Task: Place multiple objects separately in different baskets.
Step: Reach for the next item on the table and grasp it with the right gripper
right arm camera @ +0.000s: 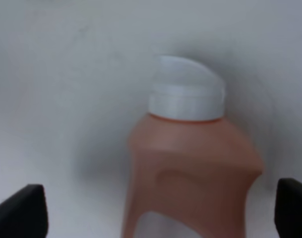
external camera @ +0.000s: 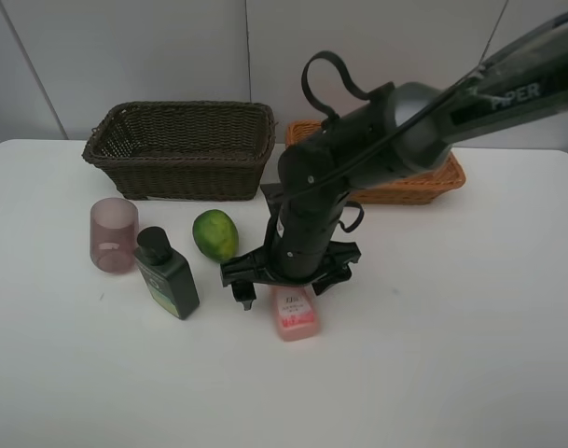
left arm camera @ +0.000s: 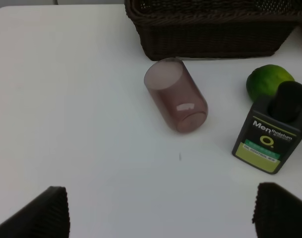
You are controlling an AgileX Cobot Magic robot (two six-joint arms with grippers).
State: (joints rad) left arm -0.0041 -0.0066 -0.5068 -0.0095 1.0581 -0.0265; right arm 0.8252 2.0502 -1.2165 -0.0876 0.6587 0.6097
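Fingers of the right arm [right arm camera: 22,213] stand wide apart on either side of the pink bottle [external camera: 296,315], which lies on the worktop [external camera: 451,355]. Off to one side of that bottle sit the green fruit [external camera: 214,234], dark green bottle [external camera: 168,275] and mauve cup [external camera: 113,235]; the left fingers [left arm camera: 44,213] gape too.

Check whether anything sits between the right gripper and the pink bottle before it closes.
Nothing visible does. The right gripper hangs open directly over the pink bottle, its jaws standing either side of it. The right wrist view shows only bare white table around the bottle.
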